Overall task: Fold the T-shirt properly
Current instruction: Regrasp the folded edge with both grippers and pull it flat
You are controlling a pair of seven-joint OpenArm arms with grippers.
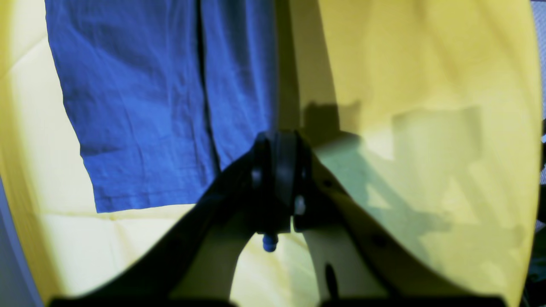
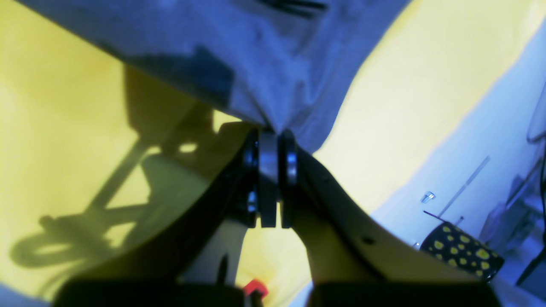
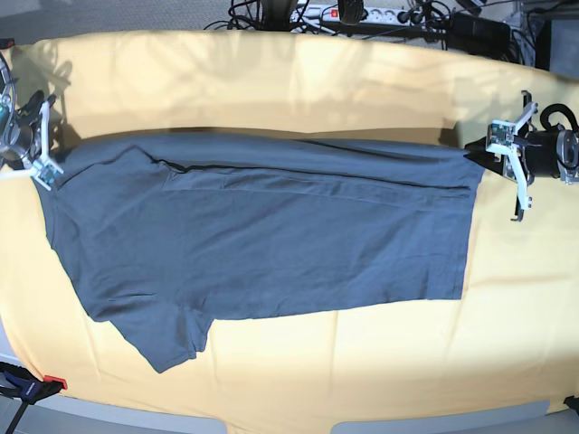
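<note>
Yellow cloth (image 3: 271, 81) over table, sunlit; cables (image 3: 362, 14) behind.

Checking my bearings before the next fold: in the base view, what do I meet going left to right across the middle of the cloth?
Right end effector shut on the shirt's corner → T-shirt spread across the yellow cloth → left end effector, shut, at the shirt's far edge.

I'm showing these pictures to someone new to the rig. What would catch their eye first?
The T-shirt, spread wide across the middle of the bright yellow cloth, with its far part folded over. Next, the grippers at its far corners: the right gripper is shut on the T-shirt at the base view's left, and the left gripper is shut at the hem corner on that view's right.
</note>
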